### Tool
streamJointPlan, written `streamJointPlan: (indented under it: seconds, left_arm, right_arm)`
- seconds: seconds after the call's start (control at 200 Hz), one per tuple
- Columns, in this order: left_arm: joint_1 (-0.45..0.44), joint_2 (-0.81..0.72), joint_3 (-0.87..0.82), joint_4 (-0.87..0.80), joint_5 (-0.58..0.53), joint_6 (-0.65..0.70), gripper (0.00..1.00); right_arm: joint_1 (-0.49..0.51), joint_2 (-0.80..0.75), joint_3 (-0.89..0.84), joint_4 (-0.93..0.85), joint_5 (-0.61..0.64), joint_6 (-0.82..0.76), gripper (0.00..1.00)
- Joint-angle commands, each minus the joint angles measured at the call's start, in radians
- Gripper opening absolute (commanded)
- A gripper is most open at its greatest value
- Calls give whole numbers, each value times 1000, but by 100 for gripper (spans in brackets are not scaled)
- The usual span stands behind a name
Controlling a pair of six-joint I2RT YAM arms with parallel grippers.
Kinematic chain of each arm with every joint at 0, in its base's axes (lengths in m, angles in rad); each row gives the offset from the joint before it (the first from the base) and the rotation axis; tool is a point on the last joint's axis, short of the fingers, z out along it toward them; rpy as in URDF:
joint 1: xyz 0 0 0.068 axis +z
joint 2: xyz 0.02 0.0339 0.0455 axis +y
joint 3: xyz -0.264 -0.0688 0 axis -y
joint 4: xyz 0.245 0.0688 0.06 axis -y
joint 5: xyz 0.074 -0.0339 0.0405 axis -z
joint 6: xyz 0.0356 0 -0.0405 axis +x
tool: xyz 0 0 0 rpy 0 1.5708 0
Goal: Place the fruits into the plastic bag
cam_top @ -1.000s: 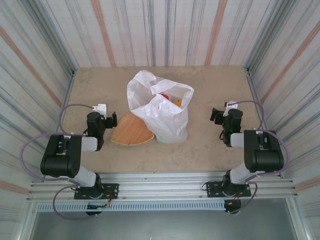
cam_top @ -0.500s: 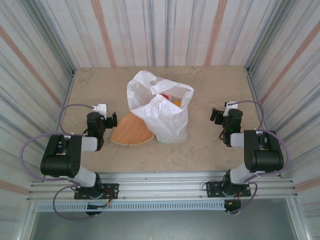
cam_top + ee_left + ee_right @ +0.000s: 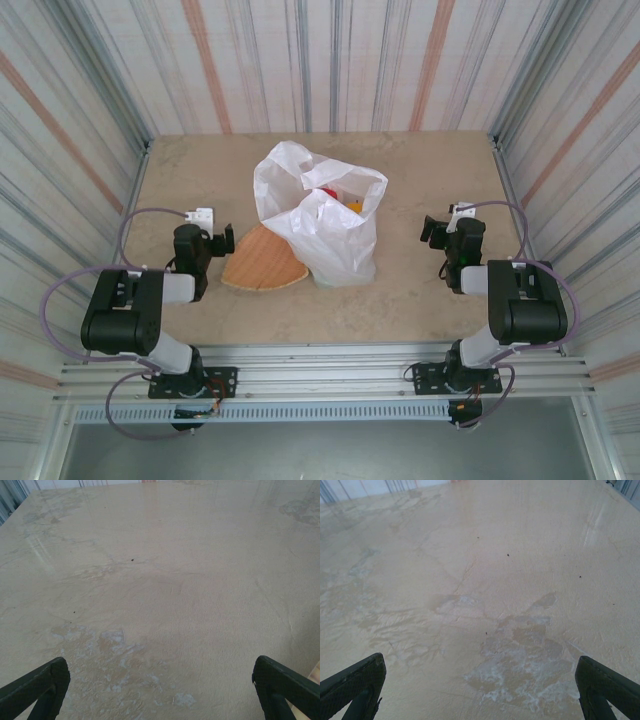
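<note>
With small glossy fruits (image 3: 330,193) inside the crinkled white plastic bag (image 3: 338,240), left hand (image 3: 212,240) and right hand (image 3: 440,232) gape empty: packing seems finished, needing only a check.

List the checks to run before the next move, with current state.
1. Left gripper open, nothing held: ok.
2. Right gripper open, nothing held: ok.
3. Both grippers apart from the bag: ok, one on each side.
4. Bag standing, mouth open upward: ok.
5. Fruits inside the bag: ok for the red and yellow ones at the mouth; full count cannot tell.
6. No fruit left on the plate: cannot tell, the bag covers its right part.
</note>
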Motion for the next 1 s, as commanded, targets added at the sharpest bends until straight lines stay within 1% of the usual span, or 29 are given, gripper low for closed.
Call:
streamJointPlan:
  seconds: [0.0,0.872,0.997]
  left_arm:
    - [9,-4,15,10,11,13,99]
    - [8,-2,18,7,10,14,99]
    - [15,2,25,-4,27,12,99]
  right_arm:
    - [-4,3,-4,19,-10,-28,99]
    - [-4,1,-4,18,-12,-27,99]
    - [-4,3,-4,19,-11,-27,99]
